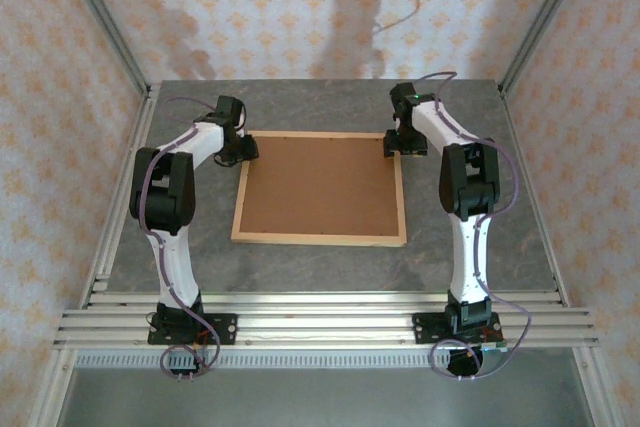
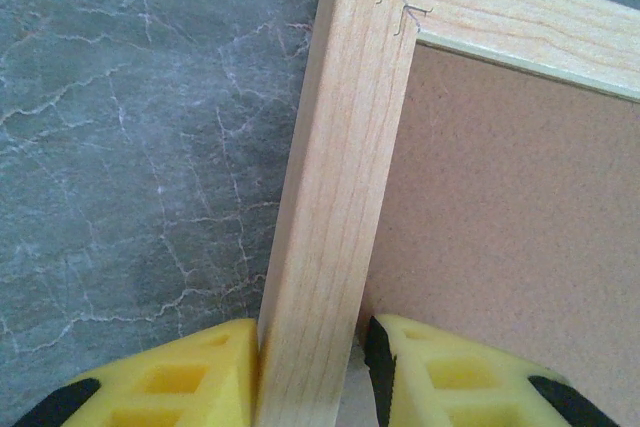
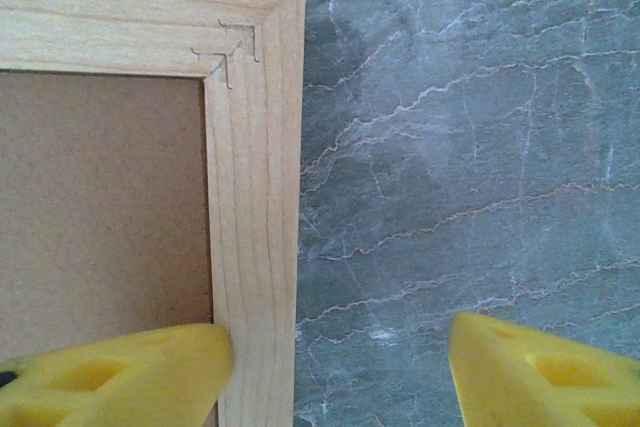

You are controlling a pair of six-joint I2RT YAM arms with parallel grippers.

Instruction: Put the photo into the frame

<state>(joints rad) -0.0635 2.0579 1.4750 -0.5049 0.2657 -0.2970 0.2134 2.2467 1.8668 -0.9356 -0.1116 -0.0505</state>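
Observation:
The frame (image 1: 320, 240), thin light wood, lies flat on the grey table with a brown backing board (image 1: 320, 185) inside it. My left gripper (image 1: 240, 150) is at the far-left corner, shut on the frame's left rail (image 2: 330, 217), a yellow finger on each side (image 2: 312, 377). My right gripper (image 1: 397, 144) is at the far-right corner and stands open (image 3: 340, 347). One of its fingers (image 3: 130, 377) rests over the board against the inner side of the right rail (image 3: 255, 227). The other finger (image 3: 540, 377) hangs well clear over the table. The photo is out of view.
The grey marbled table (image 1: 480, 237) has bare strips left, right and in front of the frame. Aluminium posts and patterned walls close in the sides and back. The arm bases stand on the rail at the near edge.

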